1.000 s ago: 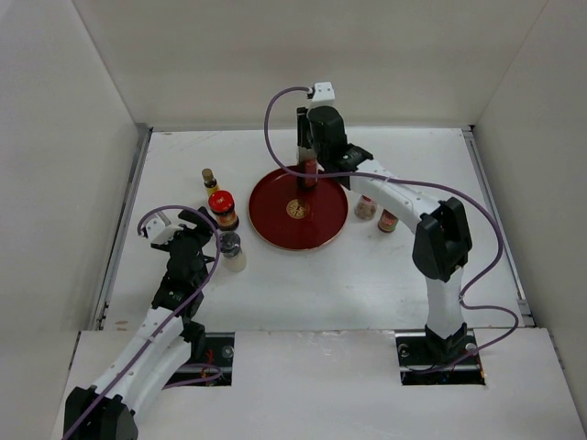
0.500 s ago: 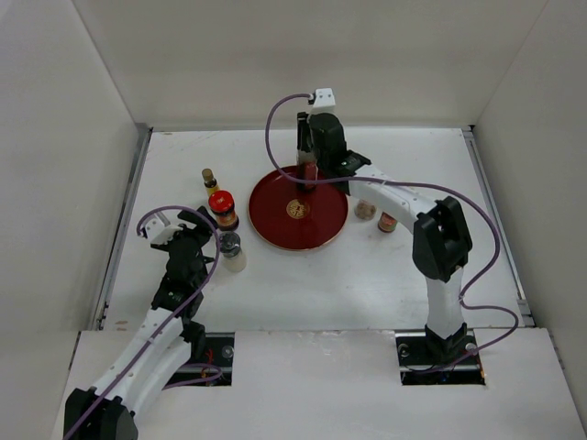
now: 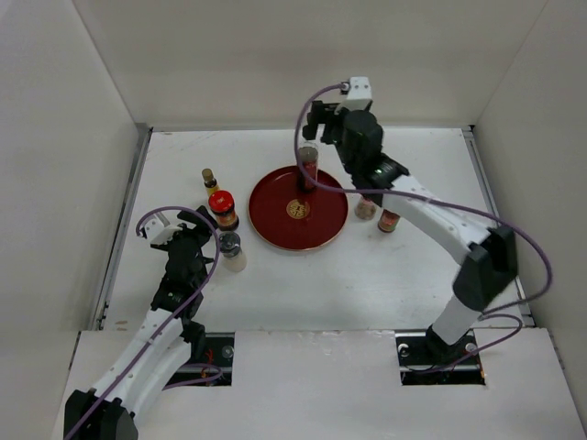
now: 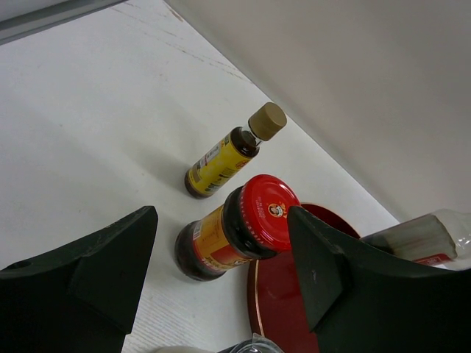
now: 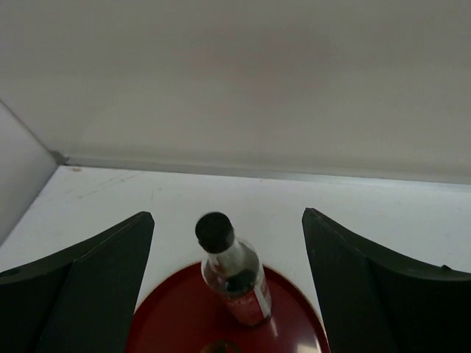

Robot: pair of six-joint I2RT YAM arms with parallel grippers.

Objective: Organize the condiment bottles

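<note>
- Top external view: the tall clear glass bottle with the black cap [image 3: 308, 165] is standing upright on the far part of the round dark-red tray [image 3: 275, 218].
- The right end effector [image 5: 226, 215] is hanging above and behind that bottle with its two fingers spread wide. It is holding nothing and is not touching the bottle, so the bottle is standing by itself.
- The tray is probably serving as the place where all the bottles are going, since it is sitting in the middle with the bottles around it.
- The left end effector [image 4: 221, 213] is also spread open and holding nothing. It is pointing at the round jar with the red lid [image 4: 235, 234], which is sitting right at the tray's left rim.
- I think this jar is going to be the easy next pick for the left arm.
- The small brown sauce bottle with the yellow label and tan cap [image 4: 224, 154] is standing just behind the jar.
- A small grey-capped cream shaker [image 3: 229, 243] is waiting near the left arm.
- Two more small bottles [image 3: 388, 221] are standing to the right of the tray, partly under the right arm.
- The flat white bench [image 3: 367, 275] is carrying everything, and plain white walls are closing it in on three sides.
</note>
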